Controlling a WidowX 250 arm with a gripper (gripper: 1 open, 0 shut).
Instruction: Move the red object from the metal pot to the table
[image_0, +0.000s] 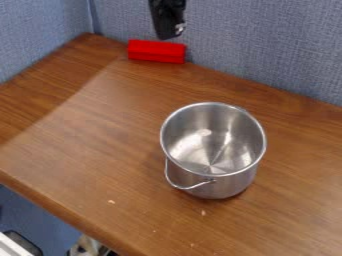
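The red object (156, 50), a flat bright red block, lies on the brown wood-grain table (94, 110) near its far edge, against the blue wall. The gripper (168, 32) hangs just above and behind the block, clear of it, its dark fingers drawn together with nothing between them. The metal pot (214, 148) stands upright at the centre right of the table, shiny inside and with nothing in it, its thin wire handle hanging down the near side.
A blue fabric wall (254, 40) runs along the table's far edge. The table's rounded front corner (27, 185) drops off at the lower left.
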